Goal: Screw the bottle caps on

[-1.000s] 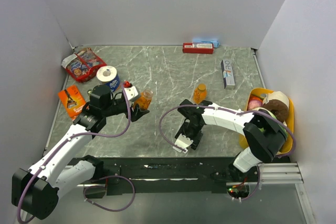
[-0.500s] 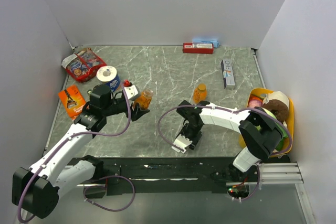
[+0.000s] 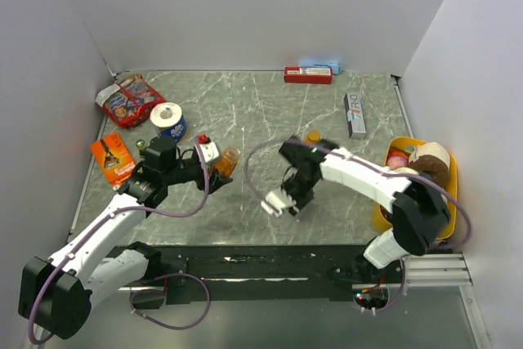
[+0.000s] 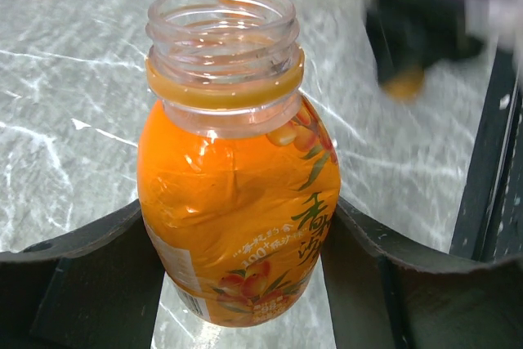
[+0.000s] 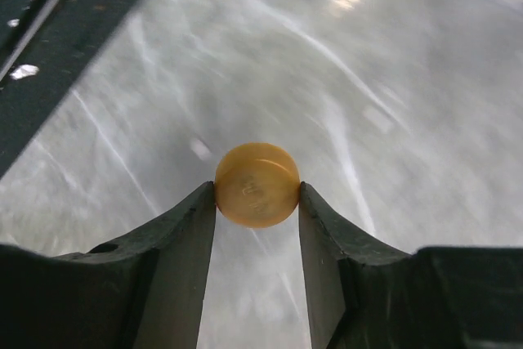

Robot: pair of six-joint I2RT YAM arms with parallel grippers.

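My left gripper (image 3: 222, 167) is shut on a small orange bottle (image 3: 229, 158) and holds it left of the table's middle. In the left wrist view the bottle (image 4: 237, 177) sits between both fingers (image 4: 90, 275), and its clear threaded neck (image 4: 222, 38) is open with no cap. My right gripper (image 3: 288, 200) is shut on an orange cap (image 5: 257, 184), held by its rim above the table, to the right of that bottle. The second orange bottle (image 3: 311, 136) stands behind the right arm, partly hidden. A second cap is on that bottle.
A toilet-paper roll (image 3: 167, 118), a red snack bag (image 3: 127, 100) and an orange packet (image 3: 113, 159) lie at the left. A red box (image 3: 308, 74) lies at the back and a long box (image 3: 354, 114) at the right. A yellow tray (image 3: 450, 177) holds round items.
My right gripper has risen a little and moved slightly back with the cap. My left gripper has barely moved with the bottle.
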